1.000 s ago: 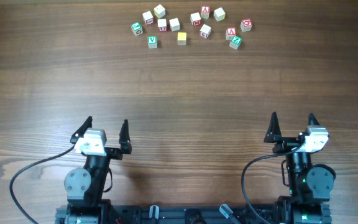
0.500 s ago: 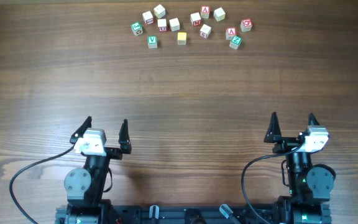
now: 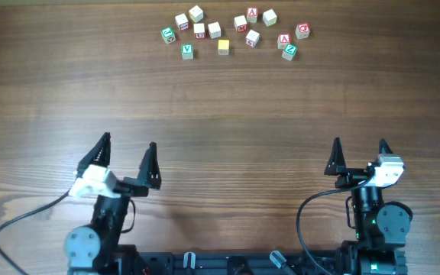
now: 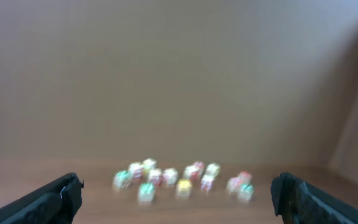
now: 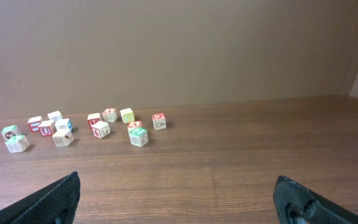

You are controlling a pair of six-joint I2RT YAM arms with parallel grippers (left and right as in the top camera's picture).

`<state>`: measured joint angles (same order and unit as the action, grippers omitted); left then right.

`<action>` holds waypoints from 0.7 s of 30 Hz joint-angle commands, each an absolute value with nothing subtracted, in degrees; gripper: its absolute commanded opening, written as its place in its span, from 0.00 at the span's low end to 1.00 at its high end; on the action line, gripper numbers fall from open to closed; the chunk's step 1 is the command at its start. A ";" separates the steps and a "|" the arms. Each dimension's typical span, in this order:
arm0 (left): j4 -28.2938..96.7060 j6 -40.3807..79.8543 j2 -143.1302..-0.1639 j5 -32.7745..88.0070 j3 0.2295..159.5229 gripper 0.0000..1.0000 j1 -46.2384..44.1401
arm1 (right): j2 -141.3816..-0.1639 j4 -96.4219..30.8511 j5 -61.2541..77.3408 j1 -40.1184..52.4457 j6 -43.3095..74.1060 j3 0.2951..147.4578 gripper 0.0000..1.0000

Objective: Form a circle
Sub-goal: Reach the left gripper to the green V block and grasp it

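left gripper (image 3: 128,142): apart, empty, 7 o'clock | right gripper (image 3: 359,142): apart, empty, 5 o'clock | cubes (image 3: 223,46): scattered at 12 o'clock, no ring | A/Z trio (image 3: 284,38): 1 o'clock end | reason: likely staged wide, well apart from cubes, for first pick

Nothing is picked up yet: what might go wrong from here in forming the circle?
Crowding: the small wooden red-printed A cube sits right beside the green-printed Z cube, so a finger closing on one may shove the other. Reach: the cubes lie far across the wooden table from the open left gripper and right gripper; a long stretch may cost accuracy. The left wrist view is blurred, which may hamper aiming.
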<state>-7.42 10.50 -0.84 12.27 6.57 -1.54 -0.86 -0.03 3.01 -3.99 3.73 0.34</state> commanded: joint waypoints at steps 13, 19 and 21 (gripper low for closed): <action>16.56 13.76 -40.45 23.53 62.02 1.00 -1.50 | -0.82 0.08 3.97 -3.75 3.03 0.30 1.00; 27.53 13.76 -60.47 23.81 86.91 1.00 -1.50 | -0.82 0.08 3.95 -3.75 3.03 0.30 1.00; 32.10 13.76 -67.85 24.29 96.27 1.00 -1.91 | -0.82 0.08 3.95 -3.75 3.03 0.30 1.00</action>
